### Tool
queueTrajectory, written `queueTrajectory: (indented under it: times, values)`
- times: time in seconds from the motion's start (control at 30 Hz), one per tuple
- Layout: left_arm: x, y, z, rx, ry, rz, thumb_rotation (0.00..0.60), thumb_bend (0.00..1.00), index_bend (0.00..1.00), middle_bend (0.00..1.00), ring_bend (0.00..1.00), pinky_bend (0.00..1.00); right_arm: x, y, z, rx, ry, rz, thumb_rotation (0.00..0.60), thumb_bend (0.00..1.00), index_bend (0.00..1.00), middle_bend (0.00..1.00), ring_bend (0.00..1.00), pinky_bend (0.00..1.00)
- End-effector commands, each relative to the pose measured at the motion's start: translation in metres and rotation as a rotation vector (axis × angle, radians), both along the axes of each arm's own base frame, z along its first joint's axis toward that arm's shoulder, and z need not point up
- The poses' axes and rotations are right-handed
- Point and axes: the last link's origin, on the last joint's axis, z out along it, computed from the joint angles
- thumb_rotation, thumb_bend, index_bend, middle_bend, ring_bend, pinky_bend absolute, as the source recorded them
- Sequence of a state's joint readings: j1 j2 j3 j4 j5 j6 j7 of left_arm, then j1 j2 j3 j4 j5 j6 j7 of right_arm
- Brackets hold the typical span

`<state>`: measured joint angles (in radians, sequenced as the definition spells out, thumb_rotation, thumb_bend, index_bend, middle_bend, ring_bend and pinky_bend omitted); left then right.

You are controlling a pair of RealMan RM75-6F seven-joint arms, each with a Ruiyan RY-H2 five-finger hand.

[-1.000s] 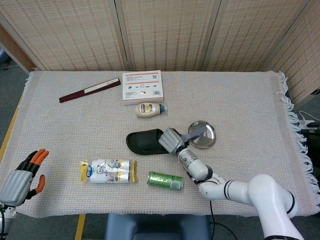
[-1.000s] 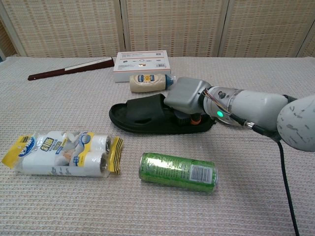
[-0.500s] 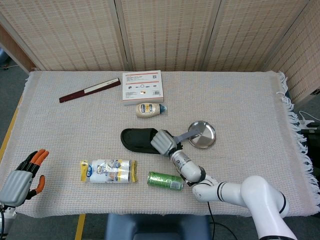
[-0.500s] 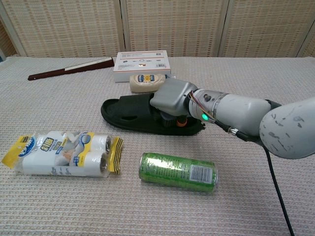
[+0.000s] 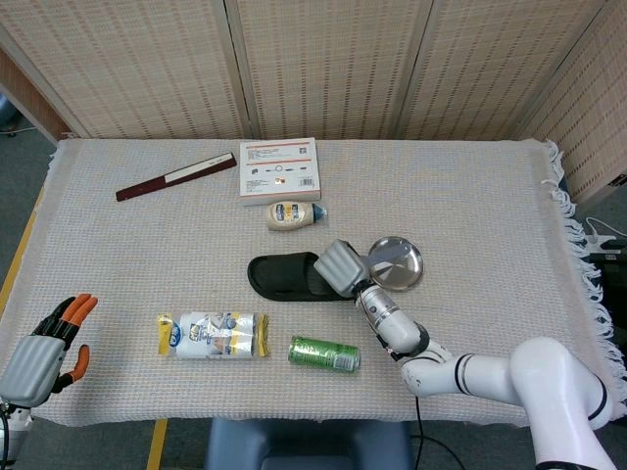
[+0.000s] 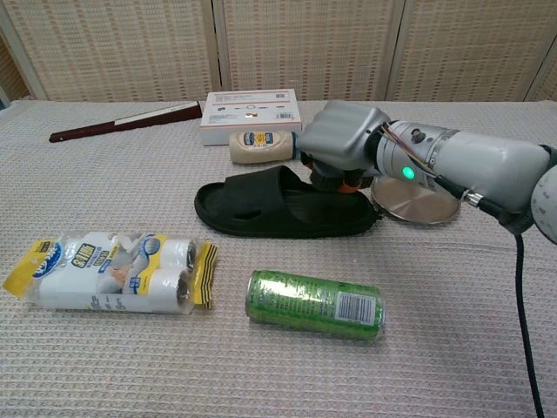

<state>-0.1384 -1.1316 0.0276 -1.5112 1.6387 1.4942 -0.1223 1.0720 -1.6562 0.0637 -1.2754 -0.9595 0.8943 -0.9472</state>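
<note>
Right hand [image 6: 344, 139] hovers palm-down over the heel end of the black slipper [image 6: 283, 205], just above it; fingers tucked under the housing, so can't tell if curled or spread, nothing visibly held. Arm reaches in from lower right. Left hand [image 5: 44, 345] sits off the table's [image 5: 490, 196] front-left corner, fingers apart, holding nothing.

Count: one slipper, one green can [image 6: 315, 304], one pack of paper rolls [image 6: 113, 271], one steel dish [image 6: 416, 200], one mayonnaise bottle [image 6: 264, 145], one white box [image 6: 251, 116], one dark flat stick [image 6: 126, 120].

Versus 0.5 s ago: right hand was pressed down on the slipper, now lifted and pulled back toward the dish. Slipper sits further right, mid-table.
</note>
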Motion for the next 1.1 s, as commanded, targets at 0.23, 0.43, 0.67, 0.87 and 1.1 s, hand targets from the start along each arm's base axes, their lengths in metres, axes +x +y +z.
queueTrajectory:
  times: [0.23, 0.43, 0.67, 0.87, 1.1]
  values:
    - [0.003, -0.002, -0.006, -0.016, 0.013, -0.011, 0.600, 0.65, 0.00, 0.00, 0.00, 0.20, -0.084, -0.007, 0.053, -0.110, 0.052, -0.169, 0.600, 0.34, 0.97, 0.68, 0.57, 0.84]
    - [0.002, -0.001, -0.007, -0.016, 0.019, -0.005, 0.600, 0.66, 0.00, 0.00, 0.00, 0.20, -0.119, -0.007, 0.043, -0.105, 0.039, -0.276, 0.600, 0.34, 0.96, 0.68, 0.57, 0.84]
    - [-0.002, 0.002, -0.010, -0.020, 0.026, 0.008, 0.600, 0.66, 0.00, 0.00, 0.00, 0.20, -0.122, -0.010, 0.029, -0.074, 0.018, -0.289, 0.600, 0.34, 0.87, 0.68, 0.57, 0.84]
    - [-0.004, 0.004, -0.009, -0.013, 0.027, 0.021, 0.600, 0.66, 0.00, 0.00, 0.00, 0.20, -0.116, -0.010, 0.023, -0.050, -0.011, -0.292, 0.600, 0.33, 0.39, 0.56, 0.47, 0.80]
    - [-0.006, 0.004, -0.009, -0.018, 0.030, 0.029, 0.600, 0.66, 0.00, 0.00, 0.00, 0.20, -0.114, -0.014, 0.027, -0.063, -0.042, -0.263, 0.600, 0.33, 0.18, 0.44, 0.40, 0.76]
